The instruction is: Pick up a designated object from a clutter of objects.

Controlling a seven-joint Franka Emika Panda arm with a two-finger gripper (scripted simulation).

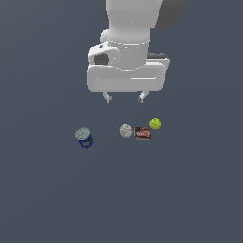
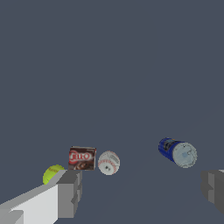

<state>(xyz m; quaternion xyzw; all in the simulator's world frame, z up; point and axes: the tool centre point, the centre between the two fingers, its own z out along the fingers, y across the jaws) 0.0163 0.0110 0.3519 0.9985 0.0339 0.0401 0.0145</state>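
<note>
The robot arm (image 1: 130, 42) is hanging above the dark grey desk (image 1: 42, 190), and its fingers (image 1: 125, 98) are standing wide apart with nothing between them. In the exterior view the two fingertips are showing as short pale stubs under the white hand, well clear of everything lying below.

The blue can (image 1: 84, 137) is sitting upright on the desk by itself, its pale grey round top facing up and its dark blue sides carrying white marks. It is lying well apart from the other three things, toward the exterior view's left of them.

Those three are forming a tight little group. The white ball (image 1: 126, 131) is sitting just beside the dark red-brown box (image 1: 142, 134), and the two look to be touching or nearly so. The yellow-green ball (image 1: 155, 124) is sitting close to the box's far corner, on the exterior view's right.

In the wrist view the can (image 2: 177, 152) is appearing between the two grey finger pads (image 2: 70, 192), while the white ball (image 2: 108, 162), the box (image 2: 82, 158) and the yellow-green ball (image 2: 52, 173) are clustering near one pad.
</note>
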